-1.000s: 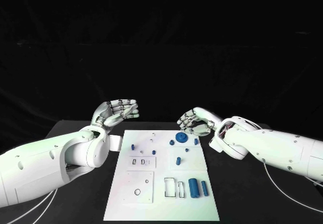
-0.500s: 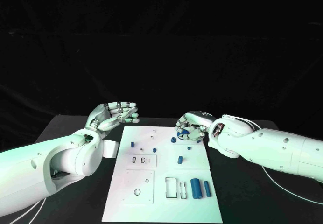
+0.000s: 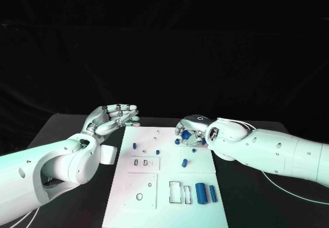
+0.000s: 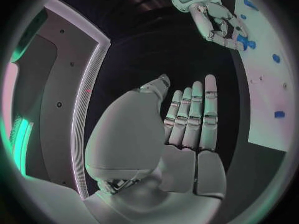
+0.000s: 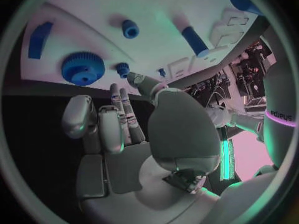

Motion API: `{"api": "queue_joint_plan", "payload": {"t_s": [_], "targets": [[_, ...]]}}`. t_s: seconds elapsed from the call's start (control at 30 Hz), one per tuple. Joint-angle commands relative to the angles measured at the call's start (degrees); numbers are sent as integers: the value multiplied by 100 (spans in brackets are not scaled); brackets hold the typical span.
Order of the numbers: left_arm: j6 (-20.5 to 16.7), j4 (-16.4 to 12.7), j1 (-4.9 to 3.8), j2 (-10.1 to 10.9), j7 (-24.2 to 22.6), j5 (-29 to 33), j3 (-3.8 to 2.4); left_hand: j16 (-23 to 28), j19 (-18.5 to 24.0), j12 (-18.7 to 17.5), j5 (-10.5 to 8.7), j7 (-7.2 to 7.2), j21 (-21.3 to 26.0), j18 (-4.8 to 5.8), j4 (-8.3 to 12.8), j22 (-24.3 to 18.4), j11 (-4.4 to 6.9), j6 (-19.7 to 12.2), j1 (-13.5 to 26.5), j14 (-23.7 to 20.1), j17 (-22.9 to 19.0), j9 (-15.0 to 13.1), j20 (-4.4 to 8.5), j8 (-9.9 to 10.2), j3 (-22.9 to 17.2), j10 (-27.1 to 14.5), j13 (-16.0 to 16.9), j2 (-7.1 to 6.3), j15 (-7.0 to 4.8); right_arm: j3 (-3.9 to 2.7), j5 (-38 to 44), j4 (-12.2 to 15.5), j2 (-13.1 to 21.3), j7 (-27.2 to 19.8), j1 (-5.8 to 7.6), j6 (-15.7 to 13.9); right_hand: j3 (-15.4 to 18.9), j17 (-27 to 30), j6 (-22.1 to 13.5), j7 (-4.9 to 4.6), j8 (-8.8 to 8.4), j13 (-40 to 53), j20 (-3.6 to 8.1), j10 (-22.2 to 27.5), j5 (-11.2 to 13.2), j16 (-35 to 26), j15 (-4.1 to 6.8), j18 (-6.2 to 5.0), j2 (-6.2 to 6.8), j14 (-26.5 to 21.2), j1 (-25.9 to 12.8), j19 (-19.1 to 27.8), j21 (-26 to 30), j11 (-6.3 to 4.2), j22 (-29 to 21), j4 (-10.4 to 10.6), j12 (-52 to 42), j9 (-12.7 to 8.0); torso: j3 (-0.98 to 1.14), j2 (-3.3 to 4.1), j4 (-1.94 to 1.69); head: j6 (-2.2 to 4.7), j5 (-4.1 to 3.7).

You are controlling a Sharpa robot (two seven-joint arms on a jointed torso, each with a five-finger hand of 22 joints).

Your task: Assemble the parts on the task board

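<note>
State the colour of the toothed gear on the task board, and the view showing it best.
Blue. The gear lies on the white task board, clearest in the right wrist view.

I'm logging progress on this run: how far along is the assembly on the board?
Early stage. Done: several small blue parts stand in the far half of the task board. In hand: nothing gripped yet; the right hand hangs over the board's far edge beside the blue gear, while the left hand is raised open off the board. Left: two blue cylinders lie loose, and the board's cutouts look empty.
</note>
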State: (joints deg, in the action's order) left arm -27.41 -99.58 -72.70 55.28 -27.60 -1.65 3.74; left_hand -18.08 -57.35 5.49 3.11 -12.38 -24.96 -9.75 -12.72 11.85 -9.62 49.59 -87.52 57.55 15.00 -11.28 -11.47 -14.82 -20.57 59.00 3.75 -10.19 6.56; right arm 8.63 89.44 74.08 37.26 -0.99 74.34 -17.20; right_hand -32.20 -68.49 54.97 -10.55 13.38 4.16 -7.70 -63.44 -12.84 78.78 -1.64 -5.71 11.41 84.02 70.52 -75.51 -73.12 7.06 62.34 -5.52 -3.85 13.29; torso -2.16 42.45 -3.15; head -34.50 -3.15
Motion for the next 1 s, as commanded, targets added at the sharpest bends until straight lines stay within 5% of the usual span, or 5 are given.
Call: {"api": "queue_joint_plan", "payload": {"t_s": [0.03, 0.57, 1.0], "targets": [[131, -18, -22, -2, -7, -34, -7, 15, -33, -47, -17, 0, -41, -53, 39, 16, 13, 12, 32, -22, 9, 7, 7, 36, 10, 40, -1, -36, -1, -2, 379, -35, -21, 225, 3, 216, 0, -35, 6, -28, -31, -2, -5, 41, 30, 52, -37, 41, 50, 264, 28, -37, -41, -8, 51, 20, 23, 11, -24, 59, -37, -1, -32], [146, 28, -34, 1, 5, -35, -8, 47, -10, -117, -18, -18, -118, -41, 69, 59, -6, -23, 80, -69, 32, 19, 9, 73, 15, -6, -6, -44, 13, -3, 454, -96, -85, 215, 3, 298, -20, -12, 59, -6, -5, 35, -12, -48, 72, 100, -29, 92, 10, 235, 46, -174, -270, -29, 392, 65, -21, 65, -29, 144, -86, 11, -121], [163, 66, -37, -9, 18, -35, -8, 56, 8, -138, -18, -20, -133, -39, 85, 68, -11, -37, 84, -81, 39, 23, 8, 85, 13, -26, -7, -41, 18, -3, 392, -75, -99, 131, 0, 221, -125, -56, 207, 76, 80, 85, 28, -315, 72, 180, 28, 152, -64, 234, 63, -339, -512, -106, 761, 133, -73, 159, -35, 194, -106, 27, -103]]}}
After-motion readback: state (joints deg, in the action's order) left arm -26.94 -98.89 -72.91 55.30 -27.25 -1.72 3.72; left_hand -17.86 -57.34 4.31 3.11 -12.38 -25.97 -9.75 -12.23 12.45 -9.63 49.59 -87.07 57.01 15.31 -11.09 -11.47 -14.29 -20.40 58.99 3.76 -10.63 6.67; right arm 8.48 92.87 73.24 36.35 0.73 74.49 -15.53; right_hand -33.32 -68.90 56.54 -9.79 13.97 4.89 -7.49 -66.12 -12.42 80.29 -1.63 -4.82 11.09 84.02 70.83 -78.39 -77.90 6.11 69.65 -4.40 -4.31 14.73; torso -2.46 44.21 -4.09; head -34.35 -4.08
